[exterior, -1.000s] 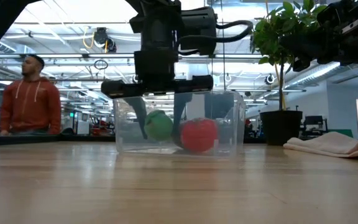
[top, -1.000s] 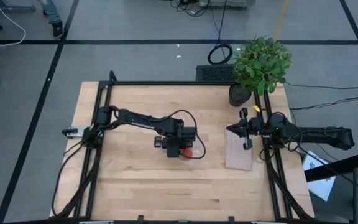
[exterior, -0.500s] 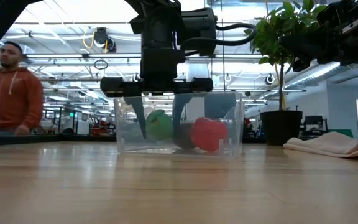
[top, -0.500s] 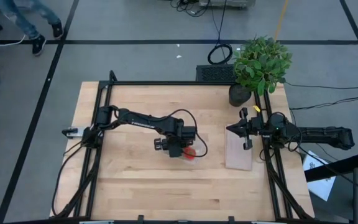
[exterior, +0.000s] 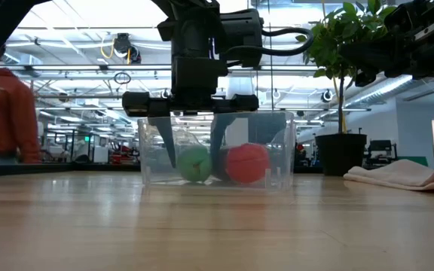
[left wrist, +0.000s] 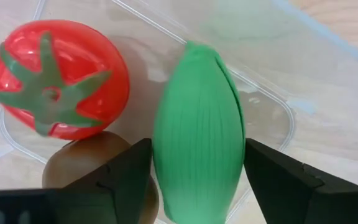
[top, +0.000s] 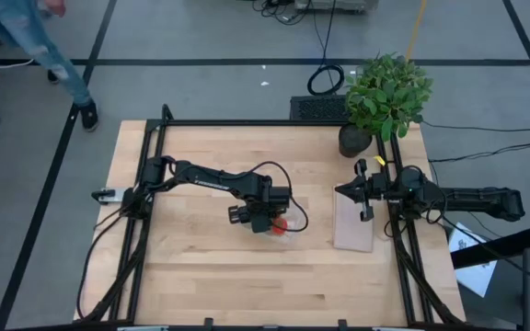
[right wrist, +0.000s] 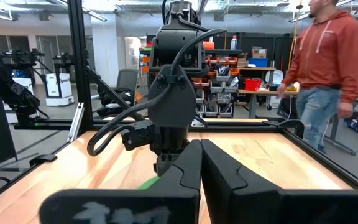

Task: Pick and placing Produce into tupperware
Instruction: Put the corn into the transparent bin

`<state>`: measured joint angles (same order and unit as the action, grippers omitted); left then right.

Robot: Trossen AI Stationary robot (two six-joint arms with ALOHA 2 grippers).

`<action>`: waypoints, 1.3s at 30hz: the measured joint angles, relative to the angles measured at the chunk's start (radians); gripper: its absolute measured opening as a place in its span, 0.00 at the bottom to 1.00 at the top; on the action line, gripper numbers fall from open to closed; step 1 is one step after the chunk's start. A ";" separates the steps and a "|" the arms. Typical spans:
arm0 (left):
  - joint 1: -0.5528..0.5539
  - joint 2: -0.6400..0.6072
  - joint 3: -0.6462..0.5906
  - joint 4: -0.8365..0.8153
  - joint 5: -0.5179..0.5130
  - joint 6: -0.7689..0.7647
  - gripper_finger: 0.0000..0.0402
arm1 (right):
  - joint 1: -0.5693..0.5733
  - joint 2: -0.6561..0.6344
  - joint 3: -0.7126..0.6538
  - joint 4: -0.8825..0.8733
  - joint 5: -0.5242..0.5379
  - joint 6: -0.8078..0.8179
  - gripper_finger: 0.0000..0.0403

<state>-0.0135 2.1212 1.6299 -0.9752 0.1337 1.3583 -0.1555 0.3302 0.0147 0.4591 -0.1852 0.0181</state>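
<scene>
The clear tupperware sits mid-table with all three pieces on its floor. They are the red tomato, the brown kiwi and the green oblong piece. My left gripper is open and reaches down into the container. One finger stands on each side of the green piece, which lies on the floor. My right gripper is shut and waits by the table's right edge.
A whitish folded cloth lies under the right gripper. A potted plant stands at the far right corner. Black frame rails run along both sides. A person walks beyond the table.
The green piece has dropped from between the left fingers, above the container floor, down onto the floor. The left gripper has stayed over the container. The tomato has shifted slightly sideways inside the tupperware. The person has walked on behind the table.
</scene>
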 joint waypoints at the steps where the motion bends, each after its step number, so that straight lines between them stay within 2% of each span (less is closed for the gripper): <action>1: 0.000 0.000 0.000 0.000 0.000 0.000 0.63 | 0.000 0.000 0.000 0.000 0.000 0.000 0.00; 7: 0.000 0.000 0.000 0.000 0.000 -0.003 0.60 | 0.000 0.000 0.000 0.000 0.000 0.000 0.00; 16: 0.000 -0.016 0.001 -0.007 -0.052 -0.003 0.60 | 0.000 0.000 0.000 0.000 0.000 0.001 0.00; 26: 0.000 -0.031 0.001 -0.037 -0.056 -0.033 0.60 | 0.000 0.000 0.000 0.000 0.000 0.008 0.00; 33: 0.014 -0.031 0.001 -0.037 0.026 -0.060 0.60 | 0.000 0.000 0.000 0.000 0.000 0.008 0.00; 39: 0.023 -0.031 0.001 -0.038 0.043 -0.113 0.60 | 0.000 0.000 0.000 0.000 0.000 0.008 0.00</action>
<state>0.0091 2.0903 1.6310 -1.0136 0.1765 1.2456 -0.1552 0.3302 0.0147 0.4591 -0.1852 0.0261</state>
